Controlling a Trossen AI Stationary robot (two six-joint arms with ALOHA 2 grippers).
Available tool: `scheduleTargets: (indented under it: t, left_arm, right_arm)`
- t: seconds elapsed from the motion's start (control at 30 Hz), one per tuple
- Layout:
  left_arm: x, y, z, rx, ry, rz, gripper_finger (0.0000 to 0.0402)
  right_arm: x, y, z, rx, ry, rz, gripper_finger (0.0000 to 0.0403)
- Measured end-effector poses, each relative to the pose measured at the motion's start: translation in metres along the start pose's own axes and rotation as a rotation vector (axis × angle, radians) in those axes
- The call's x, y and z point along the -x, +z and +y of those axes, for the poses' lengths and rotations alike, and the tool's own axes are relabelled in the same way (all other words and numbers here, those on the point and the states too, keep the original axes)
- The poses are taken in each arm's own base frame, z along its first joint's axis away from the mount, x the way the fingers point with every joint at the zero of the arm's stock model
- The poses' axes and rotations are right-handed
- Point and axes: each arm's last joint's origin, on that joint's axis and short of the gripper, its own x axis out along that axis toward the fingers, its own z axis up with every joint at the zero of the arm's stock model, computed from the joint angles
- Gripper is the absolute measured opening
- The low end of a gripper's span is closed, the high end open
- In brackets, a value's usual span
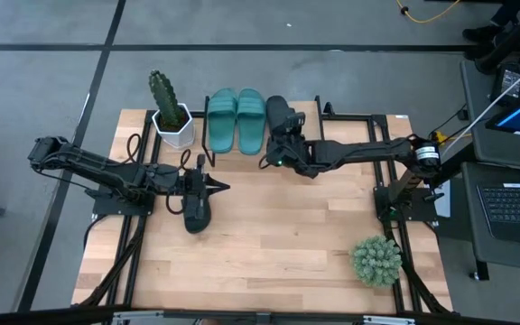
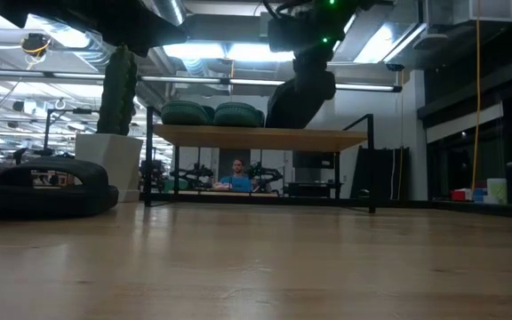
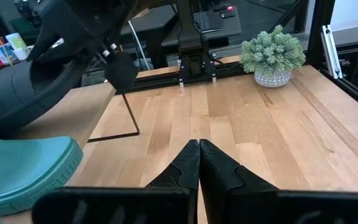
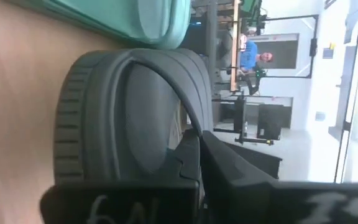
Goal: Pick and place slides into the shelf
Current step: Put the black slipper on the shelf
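Observation:
The shelf (image 1: 332, 126) stands at the table's far edge, its plank top (image 2: 265, 138) on black legs. Two teal slides (image 1: 236, 119) (image 2: 212, 113) lie side by side on it. A black slide (image 1: 277, 112) (image 2: 299, 96) sits to their right, tilted, under my right gripper (image 1: 283, 137) (image 4: 199, 149), which is shut on it. The second black slide (image 1: 197, 211) (image 2: 41, 187) lies sole down on the table, left of centre. My left gripper (image 1: 220, 187) (image 3: 198, 163) is shut just right of that slide, above the tabletop, touching nothing. My right gripper pinches the black slide's ribbed strap (image 4: 188, 115) at its edge between the two fingers (image 4: 229, 168). It comes from the table's right side, slanting down. The slide is tilted, its lower end (image 2: 278, 120) on the shelf plank beside the teal pair.
A cactus in a white pot (image 1: 170, 116) stands left of the shelf. A round green plant (image 1: 376, 260) (image 3: 272, 53) sits at the near right. A laptop (image 1: 517, 203) lies off the table's right edge. The table's middle and near part (image 1: 278, 244) is bare wood. A person (image 2: 236, 180) sits far behind.

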Motion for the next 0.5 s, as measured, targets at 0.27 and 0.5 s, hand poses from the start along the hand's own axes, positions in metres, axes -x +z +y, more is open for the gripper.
scheduleTargets:
  t: [0.27, 0.5]
  left_arm:
    - [0.0000, 0.0000, 0.0000, 0.001, 0.000, 0.000, 0.0004]
    - [0.0000, 0.0000, 0.0000, 0.002, 0.000, 0.000, 0.0004]
  right_arm:
    - [-0.0006, -0.0007, 0.0048, -0.048, 0.078, -0.028, 0.0002]
    - [-0.0010, 0.0008, 0.0072, -0.051, 0.136, -0.064, 0.0002]
